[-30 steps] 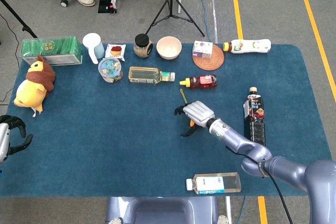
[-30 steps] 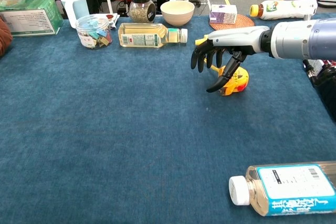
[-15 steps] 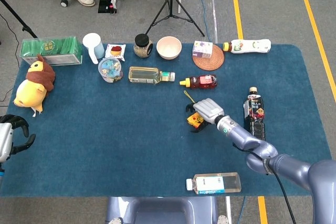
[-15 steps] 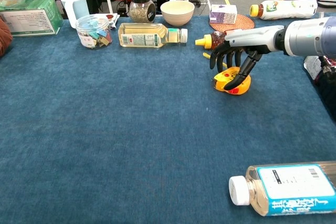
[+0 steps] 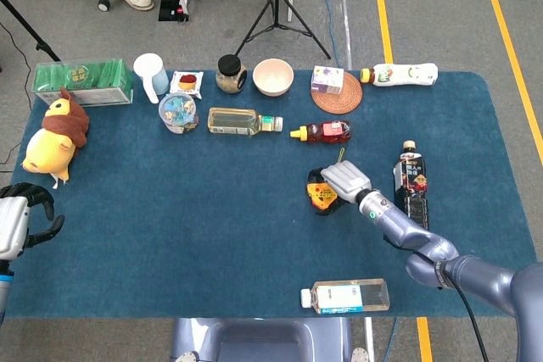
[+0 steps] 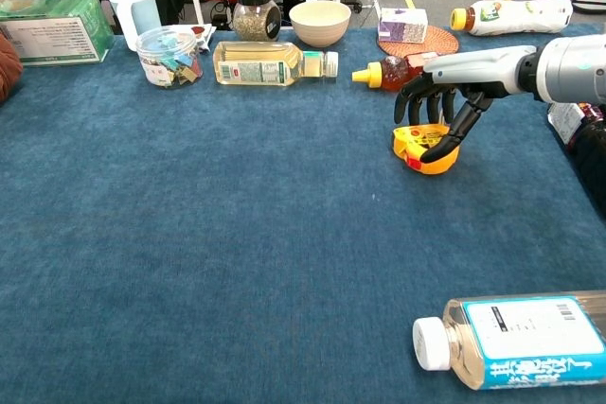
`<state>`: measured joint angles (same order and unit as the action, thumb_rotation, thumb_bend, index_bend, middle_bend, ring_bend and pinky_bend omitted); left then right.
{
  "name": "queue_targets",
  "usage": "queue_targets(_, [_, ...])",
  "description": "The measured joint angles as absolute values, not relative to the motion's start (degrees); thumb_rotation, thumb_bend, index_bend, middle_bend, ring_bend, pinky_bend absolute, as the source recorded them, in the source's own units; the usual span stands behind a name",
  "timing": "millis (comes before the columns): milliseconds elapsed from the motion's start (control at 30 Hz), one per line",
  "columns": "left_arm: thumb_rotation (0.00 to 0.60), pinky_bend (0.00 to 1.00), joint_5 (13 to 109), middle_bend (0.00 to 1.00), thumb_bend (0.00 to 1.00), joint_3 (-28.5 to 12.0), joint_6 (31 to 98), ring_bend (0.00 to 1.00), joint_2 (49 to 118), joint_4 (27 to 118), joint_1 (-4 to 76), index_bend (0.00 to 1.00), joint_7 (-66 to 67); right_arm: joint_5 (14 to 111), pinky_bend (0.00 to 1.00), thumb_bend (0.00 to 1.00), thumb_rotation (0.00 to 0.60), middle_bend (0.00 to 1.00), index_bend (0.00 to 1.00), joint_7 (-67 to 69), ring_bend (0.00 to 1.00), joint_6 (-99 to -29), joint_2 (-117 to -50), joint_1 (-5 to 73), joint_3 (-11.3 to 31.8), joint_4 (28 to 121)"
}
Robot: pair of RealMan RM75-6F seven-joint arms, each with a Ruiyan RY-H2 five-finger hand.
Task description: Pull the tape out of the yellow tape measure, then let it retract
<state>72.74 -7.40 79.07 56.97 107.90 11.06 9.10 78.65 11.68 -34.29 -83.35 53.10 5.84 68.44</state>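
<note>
The yellow tape measure (image 5: 323, 198) lies on the blue surface (image 5: 212, 226) a little right of its middle, in front of the red sauce bottle (image 5: 327, 131) and well clear of every edge. The right robot hand (image 5: 345, 181) sits over it from the right side, dark fingers (image 6: 445, 106) curled down across the top of the case and touching it; whether it truly grips the case cannot be told. A short yellow strip of tape (image 5: 340, 156) shows just behind the hand. The left robot hand (image 5: 19, 218) hangs at the left edge of the surface, its fingers curled around nothing. Toward the far edge, a clear tub (image 5: 178, 114) holds colourful small pieces, a glass jar (image 5: 229, 74) with a dark lid holds brownish grains, and a pale bowl (image 5: 272, 76) stands beside it, its inside showing nothing. A clear bottle of pale liquid (image 5: 242, 121) lies on its side near the tub, a dark bottle (image 5: 411, 184) lies right of the right hand, and a clear bottle with a white cap (image 5: 346, 296) lies at the near edge. Compared with a second ago, the right hand and the tape measure have shifted toward the right edge, and the fingers that then lay on the case still lie on it.
</note>
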Motion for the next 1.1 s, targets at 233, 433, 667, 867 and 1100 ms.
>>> queue_targets(233, [0.600, 0.24, 72.5, 0.46, 0.29, -7.3, 79.2, 0.27, 56.7, 107.8, 10.9, 0.66, 8.9, 77.3, 0.42, 0.22, 0.415, 0.36, 0.26, 8.4, 0.40, -36.0, -85.0, 52.5, 6.1, 67.5])
queue_targets(433, [0.600, 0.24, 72.6, 0.46, 0.29, -7.3, 79.1, 0.27, 56.4, 107.6, 10.9, 0.66, 8.5, 76.5, 0.42, 0.22, 0.418, 0.37, 0.27, 5.9, 0.40, -37.8, -86.8, 51.6, 6.0, 66.2])
queue_targets(667, [0.600, 0.24, 72.8, 0.46, 0.29, -7.1, 79.3, 0.27, 56.2, 107.8, 10.7, 0.66, 8.5, 76.5, 0.43, 0.22, 0.417, 0.37, 0.28, 4.6, 0.40, -40.1, -87.8, 50.5, 5.9, 65.1])
queue_targets(867, [0.600, 0.24, 72.8, 0.46, 0.29, -7.1, 79.6, 0.27, 56.1, 108.1, 10.6, 0.66, 8.7, 77.4, 0.43, 0.22, 0.419, 0.37, 0.28, 4.1, 0.40, -41.4, -88.3, 49.9, 5.5, 64.6])
queue_targets(1100, [0.600, 0.24, 72.8, 0.46, 0.29, -7.0, 79.6, 0.27, 55.8, 108.5, 10.5, 0.66, 8.9, 78.0, 0.43, 0.22, 0.417, 0.37, 0.29, 3.5, 0.40, -42.8, -88.9, 48.9, 5.1, 63.6])
